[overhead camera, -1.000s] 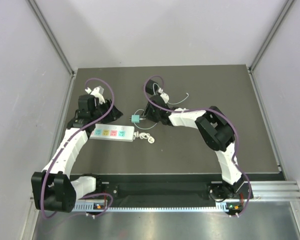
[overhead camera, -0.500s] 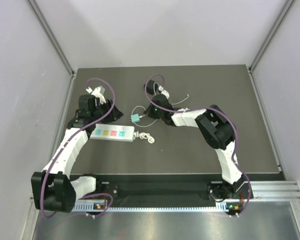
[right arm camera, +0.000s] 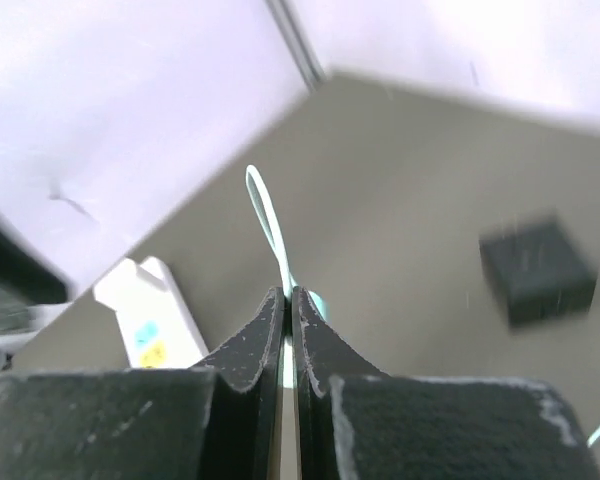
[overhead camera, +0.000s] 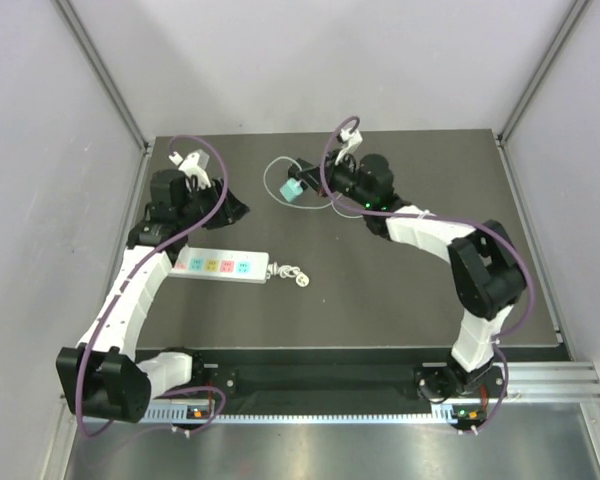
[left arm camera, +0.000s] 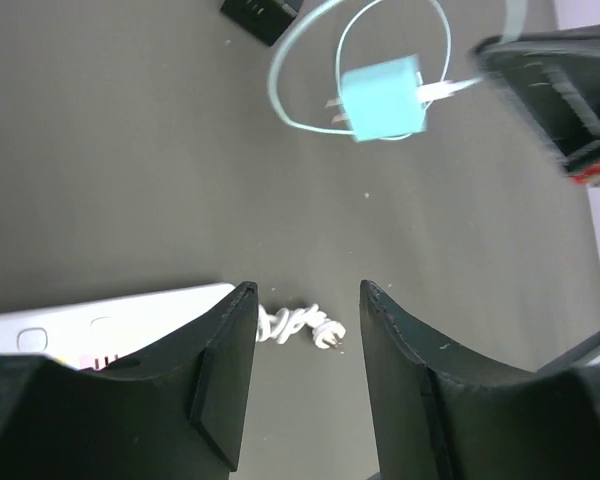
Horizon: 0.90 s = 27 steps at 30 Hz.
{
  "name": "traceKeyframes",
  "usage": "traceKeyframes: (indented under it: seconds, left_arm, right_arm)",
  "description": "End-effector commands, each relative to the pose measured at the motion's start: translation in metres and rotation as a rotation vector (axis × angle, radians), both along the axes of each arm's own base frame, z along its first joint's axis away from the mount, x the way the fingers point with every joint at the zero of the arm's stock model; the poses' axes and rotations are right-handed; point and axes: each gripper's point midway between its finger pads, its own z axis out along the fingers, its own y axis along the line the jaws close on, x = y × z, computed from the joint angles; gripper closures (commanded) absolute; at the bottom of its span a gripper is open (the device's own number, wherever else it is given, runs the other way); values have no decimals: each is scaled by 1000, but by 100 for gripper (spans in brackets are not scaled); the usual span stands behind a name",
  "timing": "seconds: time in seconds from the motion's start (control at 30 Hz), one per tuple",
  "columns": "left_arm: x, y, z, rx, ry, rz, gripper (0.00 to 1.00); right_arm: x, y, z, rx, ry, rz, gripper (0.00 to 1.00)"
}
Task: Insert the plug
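Note:
The plug is a small pale teal cube [overhead camera: 293, 188] with two prongs and a long thin pale wire; it also shows in the left wrist view [left arm camera: 382, 98]. It hangs above the table at the back centre. My right gripper [overhead camera: 316, 180] is shut on its wire [right arm camera: 265, 210], just beside the cube, with the jaws pressed together [right arm camera: 288, 300]. The long white power strip [overhead camera: 223, 267] with coloured sockets lies at the left. My left gripper [overhead camera: 235, 210] is open and empty [left arm camera: 302, 300], above the table behind the strip's right end.
A short coiled white cord [overhead camera: 290, 274] lies at the strip's right end and shows between my left fingers [left arm camera: 300, 325]. A small flat black block [right arm camera: 536, 270] lies on the mat near the back, also in the left wrist view [left arm camera: 260, 15]. Walls close three sides.
My right gripper has swung from beside the strip up towards the back, carrying the plug by its wire. My left gripper has drawn slightly back and up.

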Motion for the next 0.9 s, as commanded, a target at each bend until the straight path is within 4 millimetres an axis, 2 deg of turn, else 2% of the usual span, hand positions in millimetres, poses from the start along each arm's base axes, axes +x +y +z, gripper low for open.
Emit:
traceKeyframes:
  seconds: [0.0,0.1,0.17,0.2,0.27,0.33,0.37,0.4,0.43,0.57,0.67,0.73,0.77,0.8,0.87]
  left_arm:
    - [1,-7,28,-4,-59,-55,50]
    - [-2,-15,38,-24,-68,-109,50]
    - [-6,-22,47,-41,-83,-156,50]
    - [-9,-27,52,-52,-93,-185,50]
    - [-20,-44,63,-71,-122,-270,51]
    - [-27,-55,74,-63,-181,-316,50]
    - [-33,-66,74,-48,-199,-349,49]
    - [-35,-69,75,-35,-212,-353,48]
    - [-37,-74,76,-31,-226,-364,47]
    - [-55,-100,78,-44,-258,-469,46]
    - [-59,-113,77,-4,-318,-497,45]
    - [-59,-117,77,28,-357,-493,44]
    - [-64,-126,78,53,-400,-527,43]
    - [-63,-128,77,81,-414,-515,40]
    - [-69,-140,79,108,-441,-553,40]
  right_arm:
    - [-31,-1,95,51,-332,159,100]
    - [-51,-7,111,31,-388,210,100]
    - [-55,-13,111,14,-359,194,100]
    - [-59,-18,119,17,-352,180,100]
    - [-60,-22,112,18,-249,154,100]
    - [-61,-29,120,60,-156,101,100]
    - [-62,-32,111,61,-97,79,100]
    - [-71,-34,117,80,-78,72,100]
    - [-74,-36,114,92,-34,56,100]
    - [-86,-50,92,81,176,-77,100]
    - [-100,-53,75,67,324,-93,100]
    - [-113,-51,81,87,341,-86,100]
    - [-116,-52,77,91,352,-97,100]
    - [-123,-52,84,106,343,-88,100]
    - [-126,-53,89,121,346,-94,100]
